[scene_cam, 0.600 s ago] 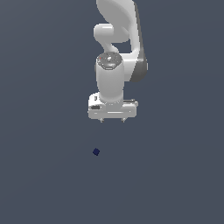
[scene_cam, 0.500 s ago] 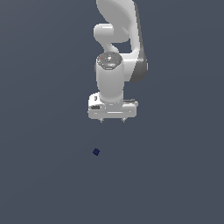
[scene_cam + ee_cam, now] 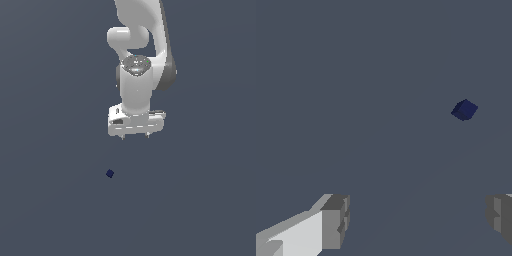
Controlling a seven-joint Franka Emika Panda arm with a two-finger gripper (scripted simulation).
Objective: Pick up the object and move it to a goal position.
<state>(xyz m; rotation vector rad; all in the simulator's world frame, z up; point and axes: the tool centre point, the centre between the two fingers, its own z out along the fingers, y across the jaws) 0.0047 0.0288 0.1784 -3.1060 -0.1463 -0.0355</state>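
The tiny dark navy-blue cube (image 3: 110,173) lies on the flat grey surface, below the arm and slightly toward the exterior view's left. My white gripper (image 3: 135,136) hangs above it, pointing down, apart from the cube. Its two fingertips stand wide apart and hold nothing. In the wrist view the cube (image 3: 464,109) lies ahead of the gripper (image 3: 417,220), outside the gap between the grey fingertips (image 3: 335,220).
The plain grey surface (image 3: 50,200) fills both views. The white arm (image 3: 142,45) rises out of the top of the exterior view. No other objects show.
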